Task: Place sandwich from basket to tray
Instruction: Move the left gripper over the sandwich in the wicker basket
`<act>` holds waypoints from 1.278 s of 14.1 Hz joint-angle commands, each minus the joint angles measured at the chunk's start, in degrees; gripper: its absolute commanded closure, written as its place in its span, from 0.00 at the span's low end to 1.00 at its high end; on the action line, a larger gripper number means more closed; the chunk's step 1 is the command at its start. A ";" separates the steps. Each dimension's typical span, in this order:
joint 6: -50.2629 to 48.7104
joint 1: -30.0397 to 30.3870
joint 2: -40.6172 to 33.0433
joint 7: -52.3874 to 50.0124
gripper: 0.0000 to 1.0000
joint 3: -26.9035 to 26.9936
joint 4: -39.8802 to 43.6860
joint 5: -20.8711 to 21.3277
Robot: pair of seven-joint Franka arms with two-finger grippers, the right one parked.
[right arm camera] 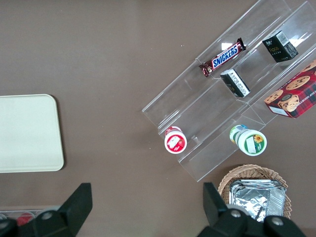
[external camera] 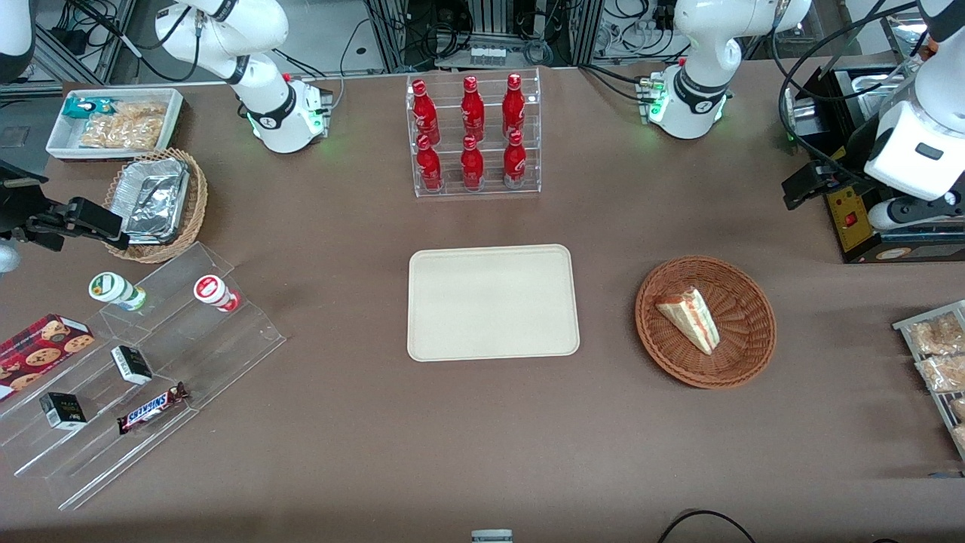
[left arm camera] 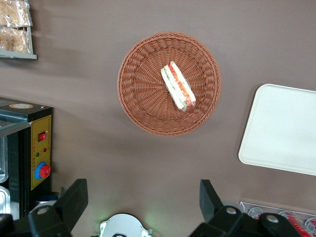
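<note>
Sandwich [external camera: 690, 319]: triangular wedge, white bread with red and green filling, clear wrap; lying on its side in basket [external camera: 742, 354], touched by nothing; seen also from left wrist [left arm camera: 178, 86], resting across the middle of the weave

Basket, left wrist view [left arm camera: 143, 89]: round, shallow, reddish-brown wicker; standing on brown table [external camera: 362, 452] toward the working arm's end, beside tray and apart from it

Tray [external camera: 493, 302]: flat cream-beige rectangle, rounded corners, low rim; bare, at table centre; partly seen from left wrist [left arm camera: 281, 131] and from right wrist [right arm camera: 27, 133]

Gripper [left arm camera: 143, 202]: left arm's; fingers [left arm camera: 74, 197] spread wide, holding nothing; raised well above the table, looking straight down on basket and sandwich, clear of both; in front view [external camera: 810, 183] near the black control box [external camera: 859, 219] at the working arm's end, farther from the front camera than the basket

Other stock:
- acrylic rack of red bottles [external camera: 473, 132], farther from the front camera than the tray
- light tan wicker basket with foil trays [external camera: 154, 204], toward the parked arm's end
- white bin of snacks [external camera: 117, 121], farther from the camera than the tan basket
- clear stepped display [external camera: 143, 377] carrying two cups, small dark boxes, a Snickers bar [external camera: 151, 408] and a cookie box [external camera: 38, 347]
- bagged snacks [external camera: 935, 347] at the table edge, working arm's end
</note>
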 commanded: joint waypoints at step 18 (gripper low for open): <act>29.57 2.88 4.02 0.63 0.00 0.34 -27.42 2.35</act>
